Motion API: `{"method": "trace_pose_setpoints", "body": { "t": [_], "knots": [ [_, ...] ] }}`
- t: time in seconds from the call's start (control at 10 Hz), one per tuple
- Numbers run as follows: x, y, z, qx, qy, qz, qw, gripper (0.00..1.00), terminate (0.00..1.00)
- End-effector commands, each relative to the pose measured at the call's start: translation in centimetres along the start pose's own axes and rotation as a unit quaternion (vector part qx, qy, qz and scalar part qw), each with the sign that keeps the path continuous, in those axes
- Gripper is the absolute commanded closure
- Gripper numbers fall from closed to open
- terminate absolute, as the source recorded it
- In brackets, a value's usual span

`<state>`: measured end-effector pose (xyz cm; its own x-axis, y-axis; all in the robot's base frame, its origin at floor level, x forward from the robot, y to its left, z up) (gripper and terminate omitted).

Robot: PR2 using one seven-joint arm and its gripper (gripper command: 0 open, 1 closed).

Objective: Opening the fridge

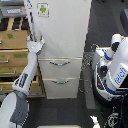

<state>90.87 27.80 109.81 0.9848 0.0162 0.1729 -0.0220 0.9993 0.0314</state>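
The tall white fridge (62, 35) stands in the middle of the exterior view. Its large upper door carries a small green-figure sticker (43, 9). Below it are two drawers with curved silver handles (60, 63). A white vertical bar (31, 20) runs down the upper door's left edge. My gripper (36, 42) reaches up from the lower left on a grey-and-white arm (25, 75). It is closed around the bottom end of that bar. The door's left edge looks flush with the fridge body.
A tan wooden drawer cabinet (12, 52) stands right beside the arm on the exterior view's left. A white-and-blue robot body (116, 67) with dark cables stands on the exterior view's right, near the fridge's lower drawers. The floor is dark.
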Motion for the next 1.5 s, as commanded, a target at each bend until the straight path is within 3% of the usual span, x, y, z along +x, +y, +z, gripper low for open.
{"method": "trace_pose_setpoints", "body": {
  "t": [0.1,0.5,1.5],
  "knots": [
    [2.7,-5.5,-5.9,-0.068,0.087,-0.075,0.991,1.0,0.0],
    [2.2,-4.0,-6.5,-0.036,0.076,-0.076,0.994,1.0,0.0],
    [1.0,-3.0,-8.0,-0.023,0.08,-0.074,0.994,1.0,0.0]
  ]
}}
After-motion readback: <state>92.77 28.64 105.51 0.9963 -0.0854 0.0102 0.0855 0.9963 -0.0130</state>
